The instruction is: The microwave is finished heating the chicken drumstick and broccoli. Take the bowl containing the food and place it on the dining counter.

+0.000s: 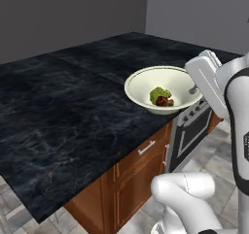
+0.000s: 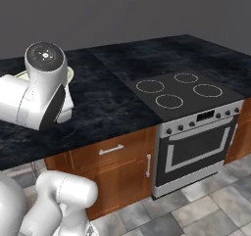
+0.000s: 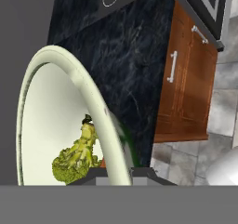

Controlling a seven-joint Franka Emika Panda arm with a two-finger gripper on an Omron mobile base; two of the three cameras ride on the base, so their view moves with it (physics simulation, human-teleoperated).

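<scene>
The cream-white bowl (image 1: 146,85) sits at the near edge of the black marble dining counter (image 1: 58,111), beside the stove; I cannot tell whether it rests on the counter or hangs just above it. Inside lie the green broccoli (image 1: 157,94) and the small reddish-brown chicken drumstick (image 1: 165,101). My gripper (image 1: 193,89) is shut on the bowl's right rim. In the hand view the gripper (image 3: 120,173) pinches the rim of the bowl (image 3: 56,121), with the broccoli (image 3: 76,155) just inside. The arm hides most of the bowl (image 2: 70,73) in the right base view. The microwave is out of view.
An oven (image 2: 196,147) with a black cooktop (image 2: 179,90) and ring burners is set into the counter (image 2: 108,103) right of the bowl. Wooden cabinet fronts (image 1: 141,165) with metal handles stand below the edge. Grey walls lie behind, tiled floor (image 2: 206,205) in front.
</scene>
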